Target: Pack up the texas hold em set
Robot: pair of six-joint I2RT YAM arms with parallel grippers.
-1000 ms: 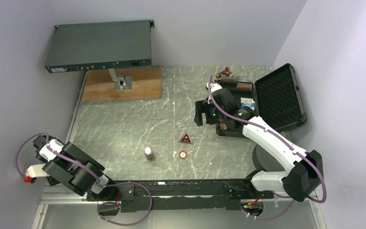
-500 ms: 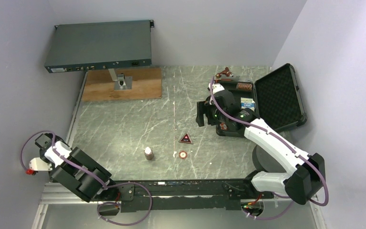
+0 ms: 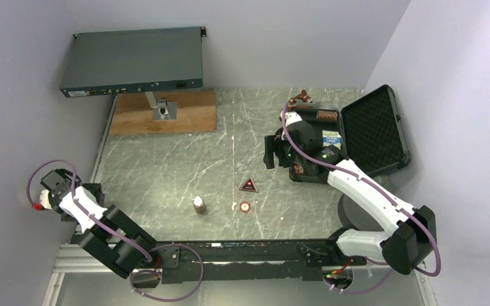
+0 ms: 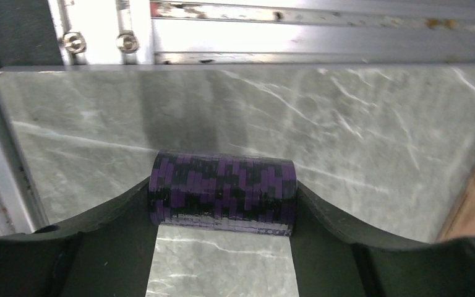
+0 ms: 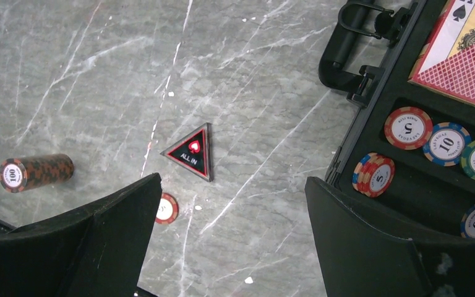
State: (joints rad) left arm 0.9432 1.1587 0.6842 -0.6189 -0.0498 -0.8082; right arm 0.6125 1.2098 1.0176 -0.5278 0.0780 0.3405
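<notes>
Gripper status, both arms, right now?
Left gripper: closed on a stack of purple-black chips.
Right gripper: open, holding nothing.

Case (image 3: 373,131) lies open at the far right of the table (image 3: 166,166), lid to the right, with a card deck (image 5: 464,59) and chips (image 5: 408,128) in its compartments. Wrench (image 3: 303,97) behind it. Mid-table: triangle piece (image 3: 249,185), single chip (image 3: 245,206) just before it, roll of chips (image 3: 198,204) left of that chip. Far left: rack box (image 3: 132,62) above a board (image 3: 164,113). By the left edge, a second chip roll (image 4: 222,193) sits between the left gripper's (image 4: 224,204) fingers.
</notes>
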